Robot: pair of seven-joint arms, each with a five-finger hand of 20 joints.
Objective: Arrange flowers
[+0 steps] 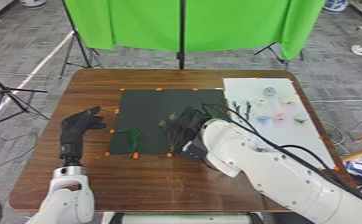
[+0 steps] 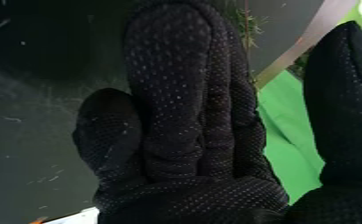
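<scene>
The right robot hand (image 1: pixel 188 127) is over the dark mat (image 1: pixel 151 105), fingers straight and side by side, thumb apart. One green sprig (image 1: pixel 162 123) is at this mat, near the glove; closing too early could, I think, bend it.
</scene>
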